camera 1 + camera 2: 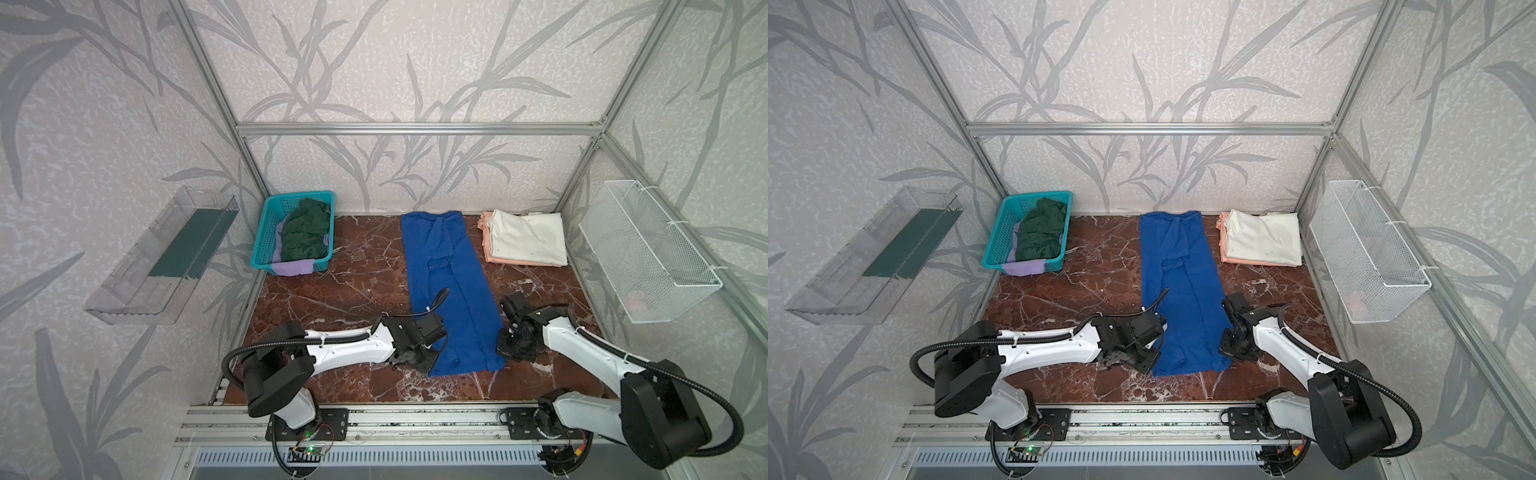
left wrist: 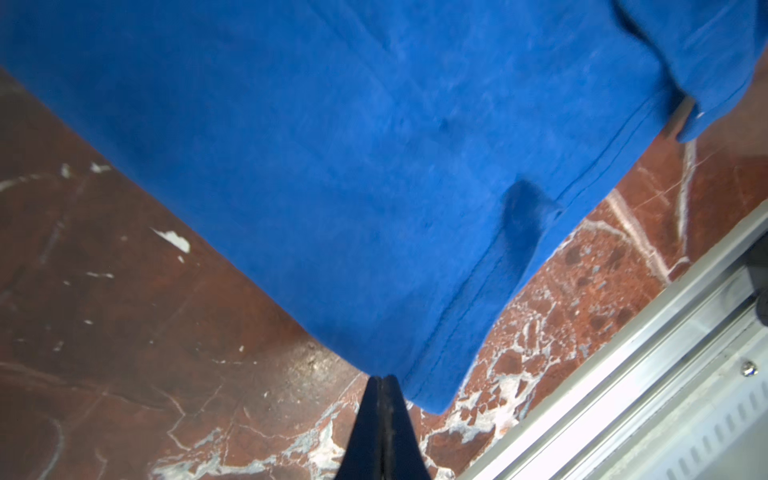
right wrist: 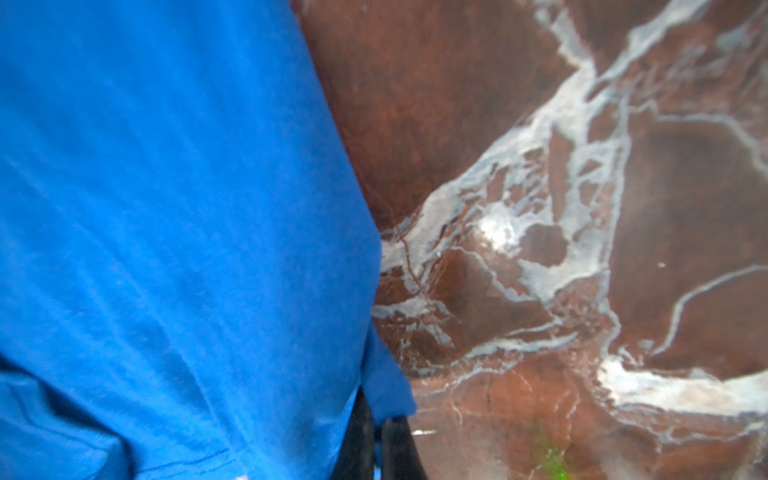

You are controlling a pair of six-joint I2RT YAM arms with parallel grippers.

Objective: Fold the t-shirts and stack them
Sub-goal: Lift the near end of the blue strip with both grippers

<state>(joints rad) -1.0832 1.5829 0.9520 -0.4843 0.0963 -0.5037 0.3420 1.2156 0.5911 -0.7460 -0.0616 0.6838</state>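
L gripper (image 2: 382, 380) + R gripper (image 3: 376, 419) both clamped at the near end of the blue tee (image 1: 449, 282).

Nearest: L gripper clenched, tips right at the tee's L edge by the hem corner; can't tell if cloth is actually nipped. R gripper clenched w/ blue cloth pinched btwn its fingers at the R edge, near the hem. Blue tee lies flat on the red-brown marble table (image 1: 353, 291), folded lengthwise into a long strip, hem near, collar end twd the back wall, approx mid-table. Far L corner: teal basket (image 1: 299, 194) w/ a crumpled dark green tee (image 1: 305, 232) on top of a lavender tee (image 1: 291, 268) that hangs over the near rim. Far R corner: folded cream tee (image 1: 528, 239) stacked on a folded peach tee (image 1: 498, 260), apart from the blue one.
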